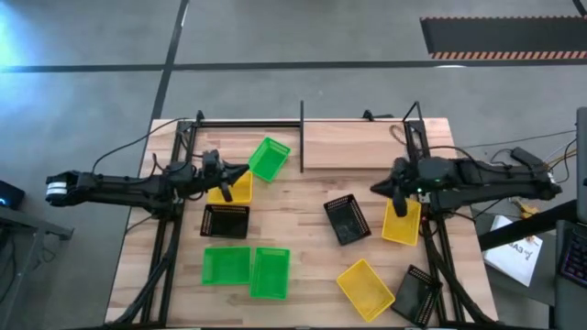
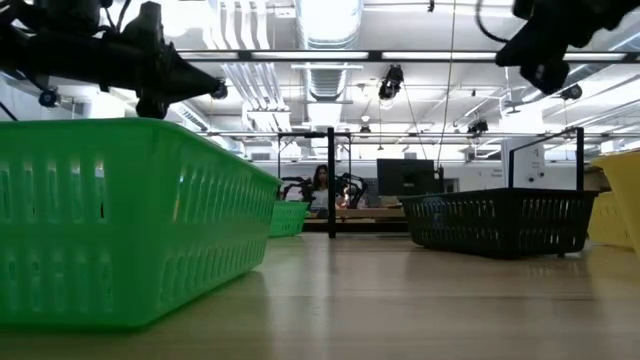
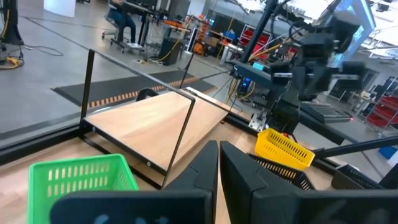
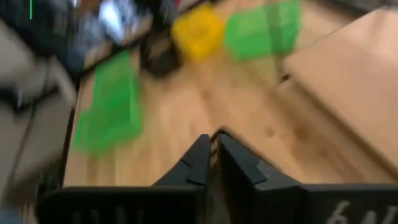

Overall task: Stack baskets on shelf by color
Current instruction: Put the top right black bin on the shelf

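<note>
My left gripper (image 1: 240, 171) (image 3: 217, 152) is shut and empty, hovering over a yellow basket (image 1: 234, 190), just left of a green basket (image 1: 269, 158) (image 3: 81, 174) that sits on the table by the shelf's left end. My right gripper (image 1: 398, 203) (image 4: 213, 149) is shut and empty above another yellow basket (image 1: 402, 222) (image 3: 283, 148). The shelf (image 1: 376, 145) (image 3: 143, 124), a pale board with black posts, stands at the far edge. The other baskets lie on the table: two green (image 1: 227, 266) (image 1: 270, 272), three black (image 1: 226, 220) (image 1: 347, 220) (image 1: 415, 295), one yellow (image 1: 365, 286).
A black post (image 1: 302, 137) stands at the shelf board's left end. Bare tabletop (image 1: 303, 211) lies between the two arms. Cables and papers (image 1: 514, 252) sit off the table's right side. People sit at desks in the room beyond (image 2: 322, 188).
</note>
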`<state>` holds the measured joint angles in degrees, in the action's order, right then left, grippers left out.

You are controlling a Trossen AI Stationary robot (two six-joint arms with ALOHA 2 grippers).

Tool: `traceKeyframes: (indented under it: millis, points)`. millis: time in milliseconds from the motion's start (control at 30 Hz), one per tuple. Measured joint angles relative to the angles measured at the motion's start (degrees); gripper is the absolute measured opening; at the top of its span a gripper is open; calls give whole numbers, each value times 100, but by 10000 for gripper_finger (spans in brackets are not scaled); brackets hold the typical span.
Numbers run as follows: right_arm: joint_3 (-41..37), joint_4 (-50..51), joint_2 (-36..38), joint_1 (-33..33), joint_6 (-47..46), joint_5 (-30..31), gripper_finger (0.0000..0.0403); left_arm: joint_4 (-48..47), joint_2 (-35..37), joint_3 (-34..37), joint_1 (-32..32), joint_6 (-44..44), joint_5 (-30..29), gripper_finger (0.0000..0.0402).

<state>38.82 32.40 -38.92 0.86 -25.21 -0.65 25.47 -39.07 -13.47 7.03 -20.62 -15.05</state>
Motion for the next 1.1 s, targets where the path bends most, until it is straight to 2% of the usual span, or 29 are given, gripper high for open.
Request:
traceKeyframes:
  millis: [233, 367, 500, 800, 1100]
  points:
    - [852, 180, -1824, 54, 1427, -1317, 119, 7, -56, 0, 0, -4, 4, 0]
    - [1131, 250, -2665, 400, 2037, -1652, 153, 17, -11, 0, 2, -7, 18, 0]
    - [1384, 449, -3349, 879, 2474, -1491, 169, 23, 36, -1, 2, -7, 30, 0]
    - [1608, 859, -4301, 1501, 2265, -482, 171, -1, 21, -1, 2, -4, 307, 0]
    - [1535, 939, -4871, 1515, 1855, -468, 155, 4, -23, 34, 2, -2, 544, 0]
